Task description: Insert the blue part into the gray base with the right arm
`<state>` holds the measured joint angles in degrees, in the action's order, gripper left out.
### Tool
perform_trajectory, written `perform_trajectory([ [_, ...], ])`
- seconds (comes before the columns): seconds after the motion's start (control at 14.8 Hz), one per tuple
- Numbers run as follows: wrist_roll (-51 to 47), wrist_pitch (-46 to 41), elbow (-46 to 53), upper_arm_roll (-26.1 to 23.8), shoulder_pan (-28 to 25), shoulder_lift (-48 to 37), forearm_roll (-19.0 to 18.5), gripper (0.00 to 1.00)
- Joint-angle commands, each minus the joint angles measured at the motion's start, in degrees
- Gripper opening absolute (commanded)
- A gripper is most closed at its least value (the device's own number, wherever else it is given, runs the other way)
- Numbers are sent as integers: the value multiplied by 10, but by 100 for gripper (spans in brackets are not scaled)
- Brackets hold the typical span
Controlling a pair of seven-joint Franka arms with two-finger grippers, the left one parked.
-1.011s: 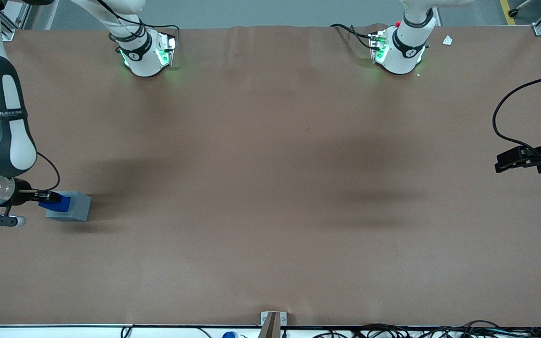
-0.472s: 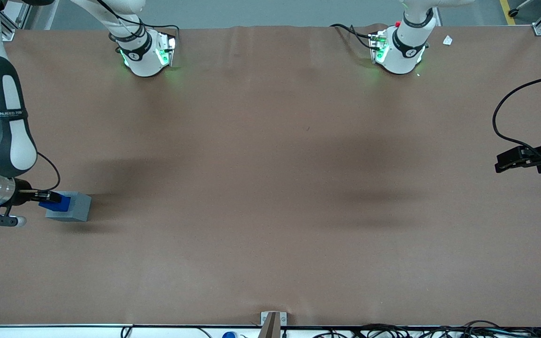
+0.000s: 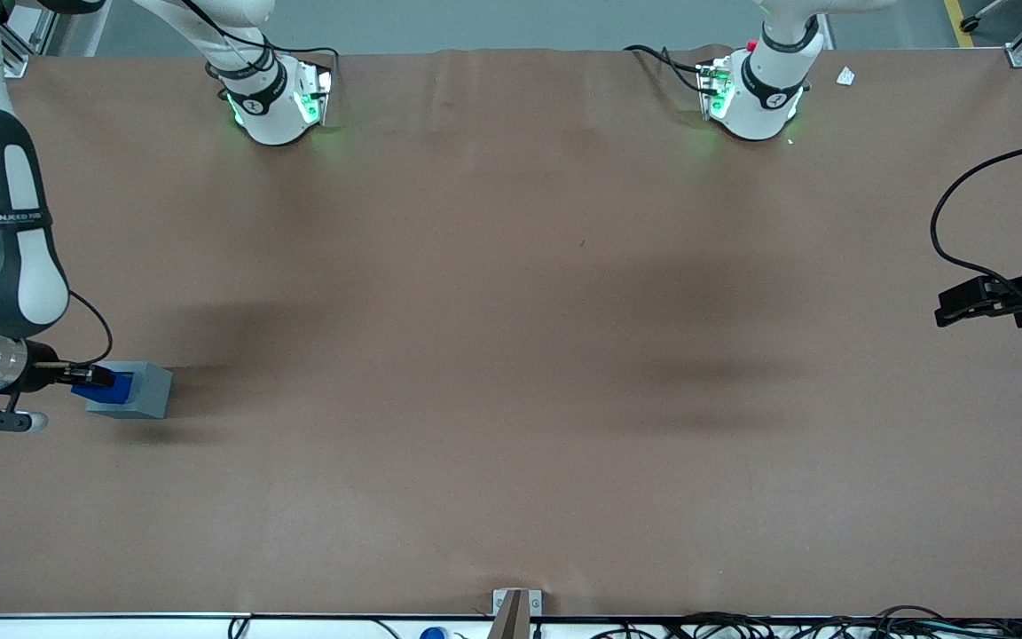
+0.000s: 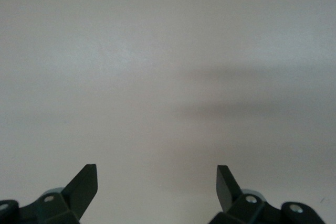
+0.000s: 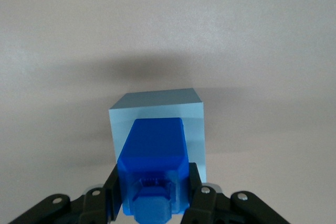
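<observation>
1. The insertion step is judged to be in hand: the small bright blue plastic block [image 5: 152, 156] is clamped between the black two-finger gripper [image 5: 152, 190] of the white jointed right arm [image 3: 1, 257], with the fingers [image 5: 195, 182] clenched on its sides
2. The blue block is held right at the top face of the light gray cube-like base [image 3: 140, 390], which sits on the table toward the working arm's end. In the wrist view the blue block covers the middle of the base, so the recess can't be seen, and whether the block is already partly seated can't be told
3. A rounded blue stub is seen on the block's face nearest the wrist camera, so which face goes down isn't totally clear
4. Next move, as a guess: a straight, gentle push down is called for, with the block kept square to the base so nothing jams, and only then should the fingers be let go. A tilted block could bind or shove the base sideways, since the base doesn't look fixed down
5. The brown matte table [image 3: 511, 355] is flat and mostly bare, with soft shadows across it. Some black cables [image 3: 742, 626] are bunched along the edge nearest the front camera, and a gray floor is visible past the arm mounts
</observation>
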<state>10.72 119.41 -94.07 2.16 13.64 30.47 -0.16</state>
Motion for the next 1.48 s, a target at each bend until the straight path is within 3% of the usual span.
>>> perform_trajectory([
  [0.0, 4, 6, 15, -8, 9, 17, 2, 3],
  [1.42, 10, -24, -2, -8, 7, 16, -5, 5],
])
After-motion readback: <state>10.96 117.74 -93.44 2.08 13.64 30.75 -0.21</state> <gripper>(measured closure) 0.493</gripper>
